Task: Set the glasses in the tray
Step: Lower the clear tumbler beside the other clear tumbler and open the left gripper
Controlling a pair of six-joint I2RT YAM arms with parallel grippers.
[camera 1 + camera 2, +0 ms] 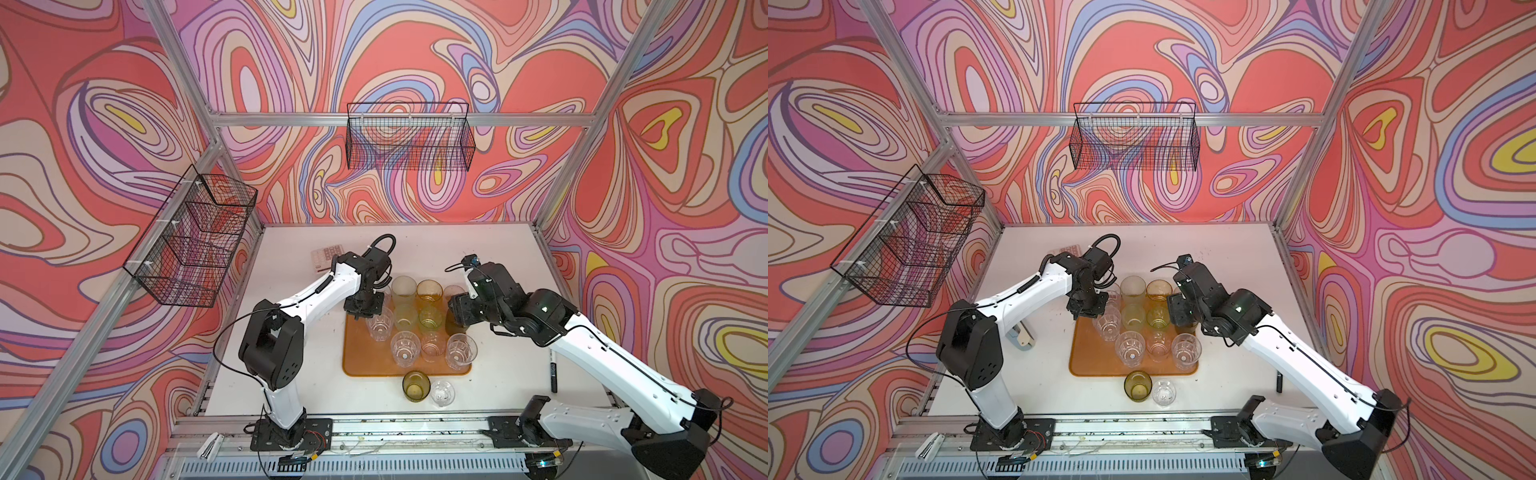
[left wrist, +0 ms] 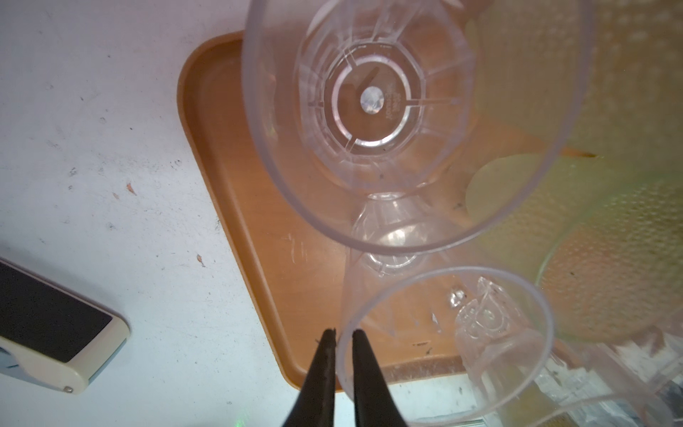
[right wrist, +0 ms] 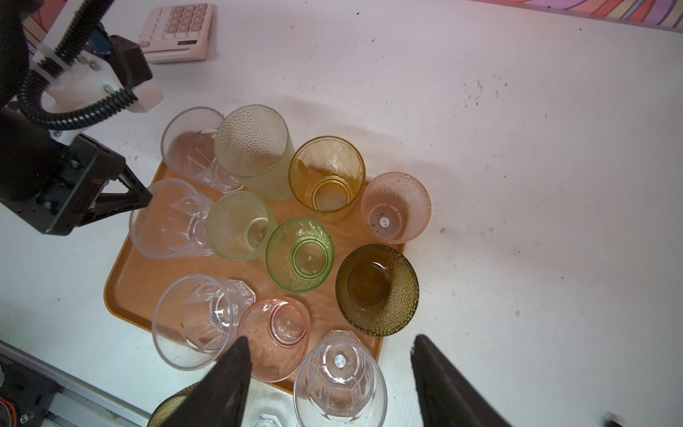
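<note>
The orange-brown tray [image 1: 360,362] holds several upright glasses, clear, green, amber, pink and dark olive. The fingers of my left gripper [image 2: 343,332] stand close on either side of the rim of a clear faceted glass [image 2: 391,295] that rests on the tray's left side [image 1: 379,326]. My right gripper [image 3: 330,340] hangs open above the tray's right side, over the glasses and not touching them. In both top views an olive glass [image 1: 415,385] and a small clear glass [image 1: 441,392] stand on the table in front of the tray.
A pink calculator [image 3: 177,33] lies beyond the tray on the left. A cream device [image 2: 55,332] lies left of the tray and a black marker [image 1: 553,374] to its right. Black wire baskets [image 1: 409,137] hang on the walls.
</note>
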